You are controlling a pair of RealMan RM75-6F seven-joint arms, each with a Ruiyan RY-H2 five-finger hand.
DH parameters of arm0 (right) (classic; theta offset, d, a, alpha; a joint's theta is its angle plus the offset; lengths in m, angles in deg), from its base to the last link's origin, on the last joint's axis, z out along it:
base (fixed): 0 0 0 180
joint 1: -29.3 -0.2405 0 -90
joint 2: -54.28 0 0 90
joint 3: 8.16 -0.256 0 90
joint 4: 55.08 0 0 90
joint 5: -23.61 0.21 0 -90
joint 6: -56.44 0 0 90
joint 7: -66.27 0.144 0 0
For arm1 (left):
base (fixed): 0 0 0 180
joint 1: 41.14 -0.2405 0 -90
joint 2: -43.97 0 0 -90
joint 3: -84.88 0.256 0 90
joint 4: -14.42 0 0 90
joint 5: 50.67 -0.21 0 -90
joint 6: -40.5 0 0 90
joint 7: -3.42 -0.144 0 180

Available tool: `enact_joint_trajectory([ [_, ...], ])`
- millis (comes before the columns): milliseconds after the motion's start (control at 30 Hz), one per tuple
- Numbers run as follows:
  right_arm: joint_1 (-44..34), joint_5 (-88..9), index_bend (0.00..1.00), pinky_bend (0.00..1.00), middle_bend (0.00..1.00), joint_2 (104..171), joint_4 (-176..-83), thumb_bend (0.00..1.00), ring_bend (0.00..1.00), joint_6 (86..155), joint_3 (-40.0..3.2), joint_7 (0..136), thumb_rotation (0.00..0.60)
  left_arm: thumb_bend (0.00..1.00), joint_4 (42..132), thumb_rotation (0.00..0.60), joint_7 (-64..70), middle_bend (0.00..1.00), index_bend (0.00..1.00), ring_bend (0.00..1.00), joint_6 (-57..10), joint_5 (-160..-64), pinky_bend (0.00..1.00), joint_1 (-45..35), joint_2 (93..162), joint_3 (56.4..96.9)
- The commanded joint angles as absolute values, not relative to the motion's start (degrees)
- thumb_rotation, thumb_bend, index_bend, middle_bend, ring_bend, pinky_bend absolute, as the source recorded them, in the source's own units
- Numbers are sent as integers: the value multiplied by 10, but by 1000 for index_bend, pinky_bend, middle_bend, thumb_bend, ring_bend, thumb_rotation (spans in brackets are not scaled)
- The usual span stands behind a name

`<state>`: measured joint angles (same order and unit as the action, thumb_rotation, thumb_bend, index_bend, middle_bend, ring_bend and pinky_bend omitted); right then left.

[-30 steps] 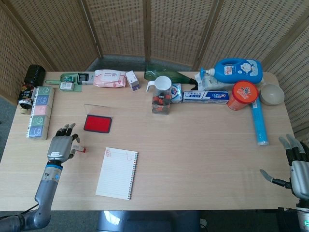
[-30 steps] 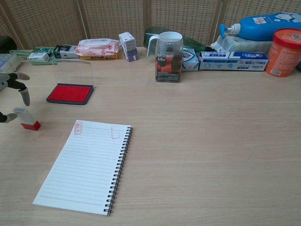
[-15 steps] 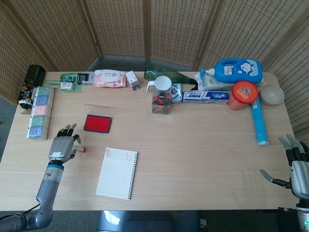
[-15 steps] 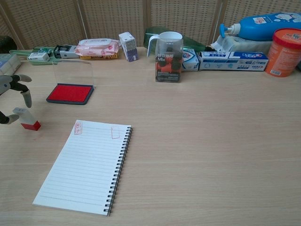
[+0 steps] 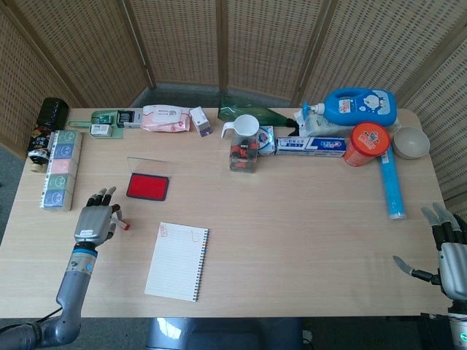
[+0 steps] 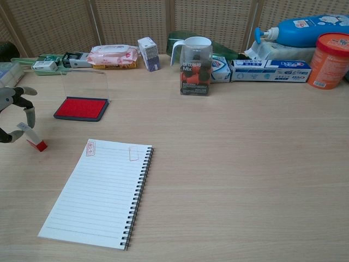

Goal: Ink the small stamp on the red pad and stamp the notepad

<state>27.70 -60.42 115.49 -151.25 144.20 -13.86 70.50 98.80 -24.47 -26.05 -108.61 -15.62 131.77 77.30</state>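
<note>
The small stamp (image 5: 125, 224) (image 6: 31, 136) has a white handle and a red base. It leans over on the table left of the notepad (image 5: 177, 260) (image 6: 98, 191), its base touching the wood. My left hand (image 5: 93, 222) (image 6: 13, 115) pinches the handle between thumb and a finger. The notepad lies flat with two red marks near its top edge. The red ink pad (image 5: 147, 187) (image 6: 82, 107) sits behind the stamp, its clear lid standing up. My right hand (image 5: 451, 255) hovers open off the table's near right corner, seen only in the head view.
A clear measuring cup (image 5: 244, 146) (image 6: 196, 65) stands mid-table. Behind it run a wipes pack (image 5: 166, 118), a toothpaste box (image 6: 271, 71), a blue bottle (image 5: 359, 106) and an orange canister (image 5: 367, 144). A blue tube (image 5: 392, 188) lies at right. Coloured boxes (image 5: 60, 169) line the left edge.
The stamp leaned before and still leans; my left hand's fingers closed onto its handle. The right hand has not moved.
</note>
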Motion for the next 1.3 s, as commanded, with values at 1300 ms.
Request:
enact_joint_trajectory([
  [1300, 272, -593, 0, 0, 0, 1156, -1508, 0, 0, 1428, -140, 707, 403, 418, 928, 600, -301, 0, 553, 0, -236, -1040, 92, -61, 1344, 695],
])
